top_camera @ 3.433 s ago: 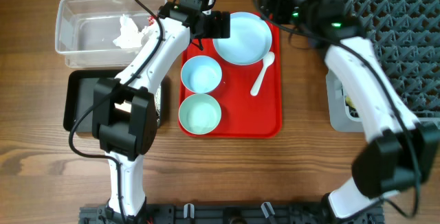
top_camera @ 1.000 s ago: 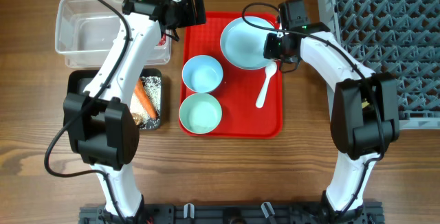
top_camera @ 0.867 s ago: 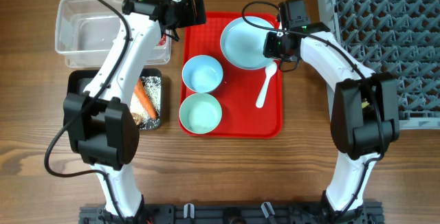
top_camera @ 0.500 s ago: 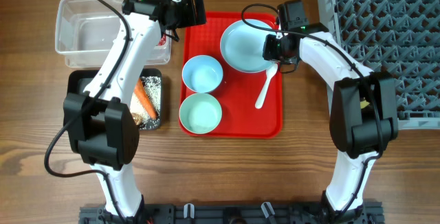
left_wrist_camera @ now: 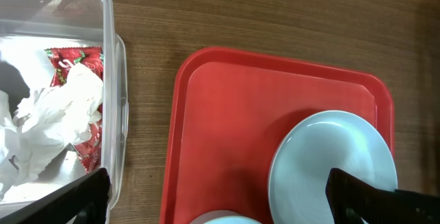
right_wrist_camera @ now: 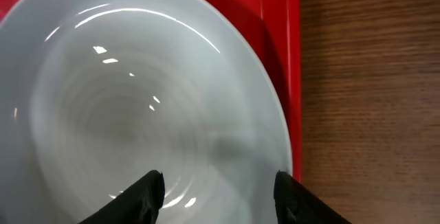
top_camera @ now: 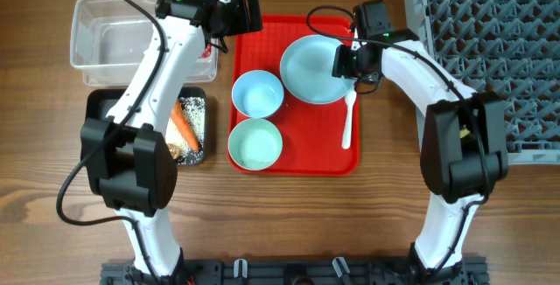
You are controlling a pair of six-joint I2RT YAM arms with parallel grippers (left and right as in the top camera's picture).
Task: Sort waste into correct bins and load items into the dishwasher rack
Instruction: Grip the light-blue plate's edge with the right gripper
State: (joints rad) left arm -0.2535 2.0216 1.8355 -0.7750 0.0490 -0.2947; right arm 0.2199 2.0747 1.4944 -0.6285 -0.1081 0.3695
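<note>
If the right fingers close from where they hang, over the right-hand edge of the light blue plate, I'd judge a slip the likeliest trouble. The plate lies flat on the red tray with its thin rim low, so there is little to catch. These fingers are parted about halfway and grip nothing that I can see; the wrist view shows the plate's face bare between them. A poor bite could tip the plate or skid it into the pale blue bowl just beside it. It could also flick the white plastic spoon, which lies close under the plate's rim near the tray's right edge, onto the table.

The left fingers are spread as wide as they go and empty, up by the tray's far left corner, next to the clear tub.

That tub holds the crumpled white tissue and the red wrapper. The black tray holds the carrot with rice grains beside it. Both the pale blue bowl and the mint bowl look bare inside. The grey rack stands off to the right, and I can see no dish in the part that shows.
</note>
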